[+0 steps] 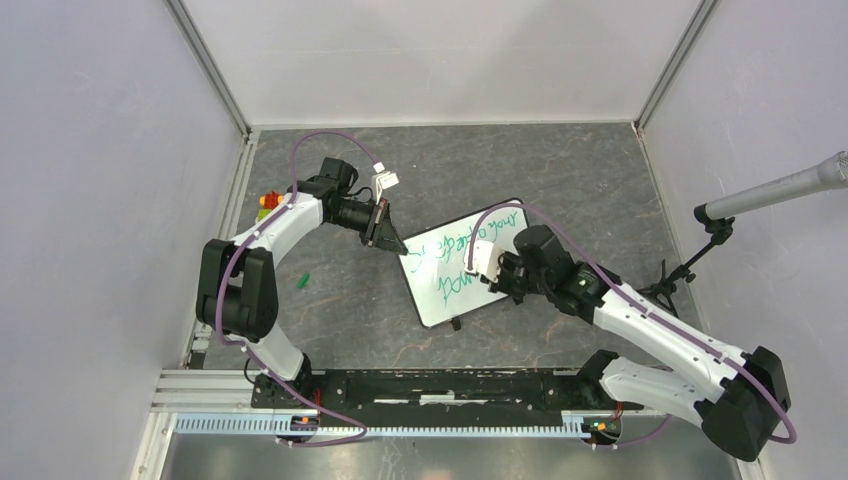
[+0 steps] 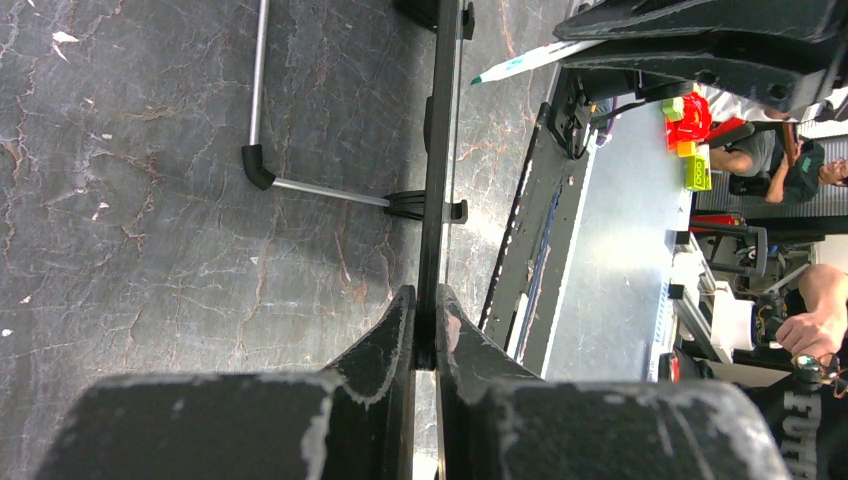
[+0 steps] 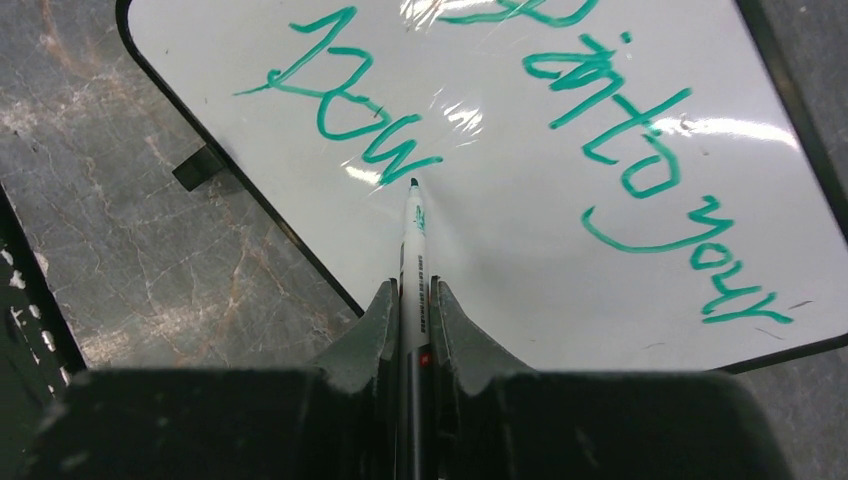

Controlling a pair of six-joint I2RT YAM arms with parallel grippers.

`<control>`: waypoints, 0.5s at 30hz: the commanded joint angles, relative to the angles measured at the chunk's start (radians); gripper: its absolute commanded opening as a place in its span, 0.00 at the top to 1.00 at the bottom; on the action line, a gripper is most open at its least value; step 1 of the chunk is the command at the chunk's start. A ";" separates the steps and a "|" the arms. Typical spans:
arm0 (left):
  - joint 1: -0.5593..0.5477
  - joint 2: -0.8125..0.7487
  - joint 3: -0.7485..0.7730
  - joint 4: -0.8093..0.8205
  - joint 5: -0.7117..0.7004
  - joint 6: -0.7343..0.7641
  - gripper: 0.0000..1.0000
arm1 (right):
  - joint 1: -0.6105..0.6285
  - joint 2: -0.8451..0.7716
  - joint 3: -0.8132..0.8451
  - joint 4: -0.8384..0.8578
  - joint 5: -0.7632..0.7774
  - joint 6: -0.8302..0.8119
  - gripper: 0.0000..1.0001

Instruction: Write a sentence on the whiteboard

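Note:
The whiteboard (image 1: 440, 290) is held tilted above the dark table, black-framed, with green handwriting (image 1: 478, 232) in two lines. In the right wrist view the board (image 3: 520, 230) shows the green words (image 3: 640, 170). My right gripper (image 3: 412, 300) is shut on a white green-tipped marker (image 3: 413, 235), its tip at the end of the lower word. My left gripper (image 2: 427, 318) is shut on the board's edge, seen as a thin dark strip (image 2: 438, 150), at the board's upper left corner (image 1: 392, 240). The marker also shows in the left wrist view (image 2: 525, 62).
The board's wire stand (image 2: 262, 100) sticks out over the table. A small green cap (image 1: 303, 279) lies left of the board. Coloured blocks (image 1: 268, 201) sit at the far left. A microphone stand (image 1: 720, 225) stands at the right. White walls enclose the table.

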 commanded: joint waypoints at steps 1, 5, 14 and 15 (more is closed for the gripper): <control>-0.003 0.009 -0.003 0.021 -0.033 0.037 0.98 | -0.002 0.006 -0.029 0.017 -0.019 0.000 1.00; -0.003 0.006 -0.003 0.021 -0.034 0.038 0.98 | -0.003 0.020 -0.029 0.035 -0.011 -0.002 1.00; -0.004 0.009 -0.004 0.021 -0.035 0.041 0.98 | -0.003 0.032 -0.015 0.044 -0.003 0.004 1.00; -0.003 0.008 -0.004 0.021 -0.035 0.041 0.98 | -0.003 0.037 -0.015 0.040 0.009 -0.001 1.00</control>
